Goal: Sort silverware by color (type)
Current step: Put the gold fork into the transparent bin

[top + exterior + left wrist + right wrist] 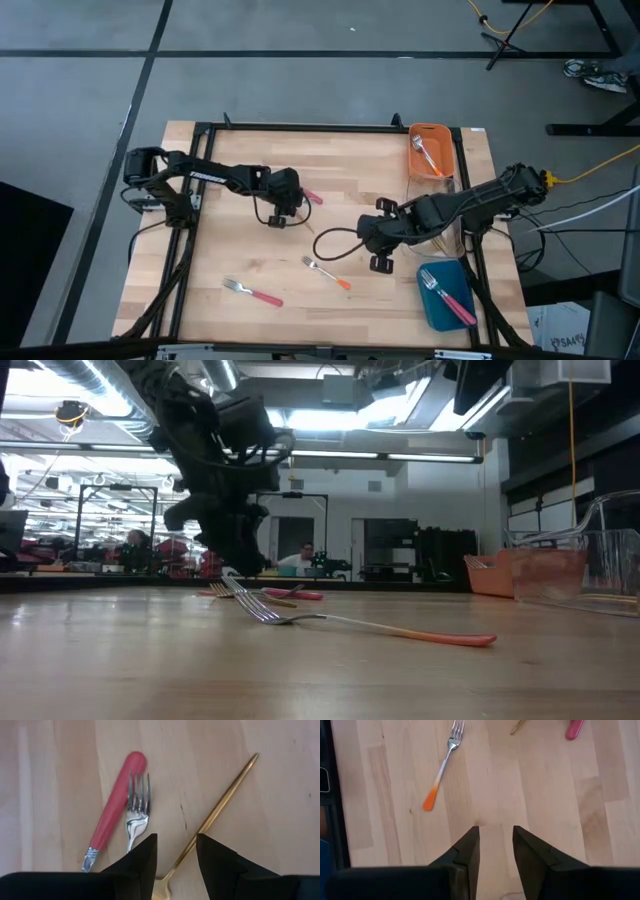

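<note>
My left gripper point(176, 840) is open and low over a small pile of silverware at the table's middle, pointing steeply down. Its fingers stand on either side of a thin gold utensil point(220, 805), and no touch shows. Beside the gold one lie a silver fork point(135, 812) and a pink-handled piece point(117, 805). In the high view this gripper point(285, 205) hides most of the pile; only the pink handle point(313, 198) and the end of the gold utensil show. My right gripper point(378, 250) hangs open above bare wood point(496, 830). An orange-handled fork point(327, 272) and a pink-handled fork point(252, 292) lie flat nearer the front edge.
At the far right an orange bin point(430, 150) holds a fork. A clear bin point(590, 560) stands at the right, partly under my right arm. A blue bin point(445, 295) at the front right holds a pink-handled fork. Bare wood lies along the left and the front.
</note>
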Tool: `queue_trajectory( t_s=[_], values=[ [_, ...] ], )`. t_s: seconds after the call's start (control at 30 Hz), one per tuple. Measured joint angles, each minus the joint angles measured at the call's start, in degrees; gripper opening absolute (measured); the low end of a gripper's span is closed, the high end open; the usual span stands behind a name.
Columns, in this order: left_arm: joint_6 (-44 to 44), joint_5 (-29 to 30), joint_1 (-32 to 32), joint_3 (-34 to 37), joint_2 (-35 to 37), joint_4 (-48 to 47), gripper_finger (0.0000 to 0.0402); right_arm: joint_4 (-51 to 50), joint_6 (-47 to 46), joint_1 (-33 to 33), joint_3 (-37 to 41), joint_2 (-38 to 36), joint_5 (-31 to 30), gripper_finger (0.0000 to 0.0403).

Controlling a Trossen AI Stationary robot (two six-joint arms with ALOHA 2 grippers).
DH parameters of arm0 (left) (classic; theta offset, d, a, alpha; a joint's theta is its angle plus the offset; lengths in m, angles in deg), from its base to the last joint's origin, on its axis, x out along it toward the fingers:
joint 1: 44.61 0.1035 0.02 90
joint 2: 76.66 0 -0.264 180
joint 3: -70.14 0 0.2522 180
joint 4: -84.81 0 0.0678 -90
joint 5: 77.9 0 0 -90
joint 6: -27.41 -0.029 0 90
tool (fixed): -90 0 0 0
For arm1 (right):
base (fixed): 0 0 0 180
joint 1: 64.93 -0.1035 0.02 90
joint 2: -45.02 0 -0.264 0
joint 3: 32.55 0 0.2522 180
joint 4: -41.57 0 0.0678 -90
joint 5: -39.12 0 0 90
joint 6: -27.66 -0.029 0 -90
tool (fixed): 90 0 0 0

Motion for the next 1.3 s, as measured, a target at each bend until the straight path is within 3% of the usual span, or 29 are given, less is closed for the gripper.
queue_trajectory(
  t_s=[0.6, 1.3],
  values=[
    [-1.2, -0.6, 2.4, -0.1, -3.5, -2.3, 0.0096, 0.0, 0.0, 0.0, 0.0, 0.0, 0.0, 0.0105],
    [-0.7, 0.2, -0.6, -0.1, -3.3, -2.2, 0.0094, 0.0, 0.0, 0.0, 0.0, 0.0, 0.0, 0.0105]
  ],
)
